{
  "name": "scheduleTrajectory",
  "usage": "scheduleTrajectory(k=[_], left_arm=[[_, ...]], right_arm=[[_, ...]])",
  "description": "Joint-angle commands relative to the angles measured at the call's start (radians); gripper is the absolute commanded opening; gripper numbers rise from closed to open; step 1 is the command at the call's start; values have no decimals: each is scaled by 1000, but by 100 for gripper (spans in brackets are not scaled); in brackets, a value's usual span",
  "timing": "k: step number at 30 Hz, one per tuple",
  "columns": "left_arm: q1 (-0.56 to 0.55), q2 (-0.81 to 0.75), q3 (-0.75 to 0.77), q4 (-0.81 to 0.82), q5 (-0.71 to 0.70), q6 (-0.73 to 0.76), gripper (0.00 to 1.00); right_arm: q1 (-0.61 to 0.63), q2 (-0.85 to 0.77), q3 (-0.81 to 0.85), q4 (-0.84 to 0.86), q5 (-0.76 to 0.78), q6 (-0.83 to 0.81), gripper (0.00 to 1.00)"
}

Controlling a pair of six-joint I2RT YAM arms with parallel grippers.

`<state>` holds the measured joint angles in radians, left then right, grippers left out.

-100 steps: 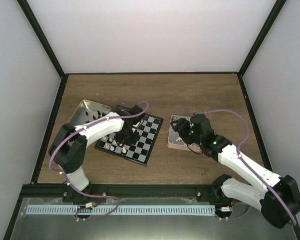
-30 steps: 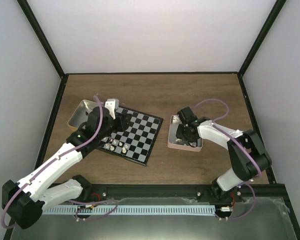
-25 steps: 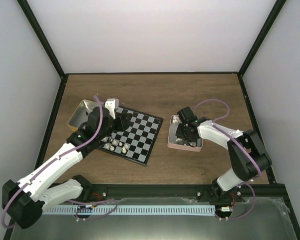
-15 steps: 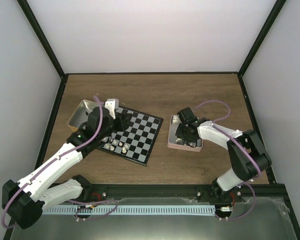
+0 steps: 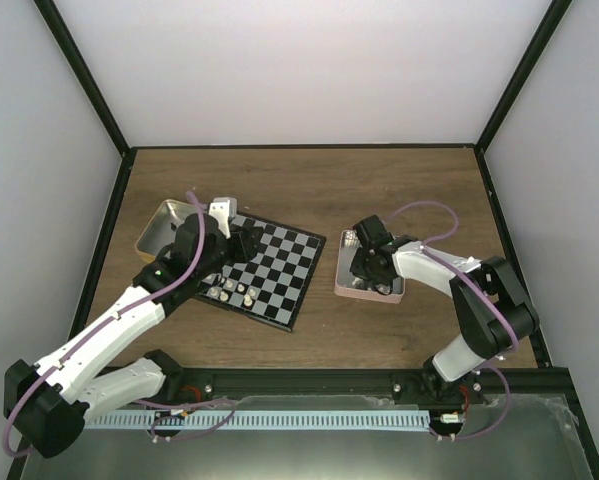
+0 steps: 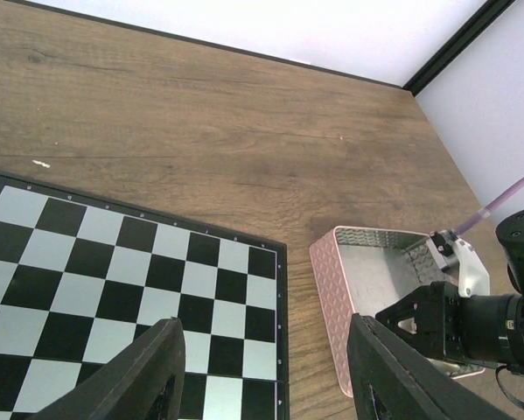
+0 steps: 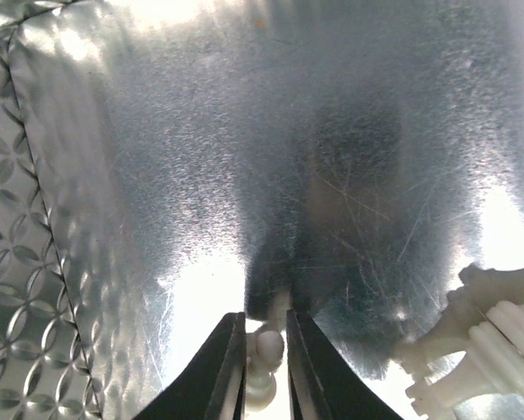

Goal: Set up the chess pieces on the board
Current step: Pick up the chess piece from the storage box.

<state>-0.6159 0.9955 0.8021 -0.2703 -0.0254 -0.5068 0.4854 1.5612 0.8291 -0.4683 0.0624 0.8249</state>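
Note:
The board (image 5: 279,270) lies left of centre with a few white chess pieces (image 5: 234,291) along its near edge. My left gripper (image 5: 241,240) hovers over the board's far left part, open and empty, and its fingers frame the board (image 6: 113,280) in the left wrist view. My right gripper (image 5: 364,268) reaches down into the pink tin (image 5: 354,291). In the right wrist view its jaws (image 7: 266,341) are pressed on a small cream-white chess piece (image 7: 268,350) on the tin floor (image 7: 244,131). More white pieces (image 7: 489,341) lie just to the right.
A silver tin (image 5: 159,225) holding black pieces stands at the board's far left corner. The pink tin's patterned wall (image 6: 331,289) sits a short gap to the right of the board edge. Black frame rails bound the table.
The right gripper's jaws have closed in on the white piece inside the pink tin. The left arm has held still over the last second, after shifting from over the board's middle to its far left part before that.

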Motion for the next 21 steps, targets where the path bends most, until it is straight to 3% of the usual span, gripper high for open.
scheduleTrajectory(k=[1, 6, 13, 21], left_arm=[[-1, -20, -9, 25, -13, -4, 53], [-2, -29, -8, 23, -14, -4, 53], [-1, -41, -32, 57, 61, -33, 53], [-1, -47, -108, 249, 255, -133, 65]], right_arm=[[-5, 6, -2, -5, 28, -7, 12], [1, -25, -10, 24, 54, -5, 7], [11, -200, 6, 114, 88, -51, 6], [57, -335, 40, 236, -74, -59, 6]])
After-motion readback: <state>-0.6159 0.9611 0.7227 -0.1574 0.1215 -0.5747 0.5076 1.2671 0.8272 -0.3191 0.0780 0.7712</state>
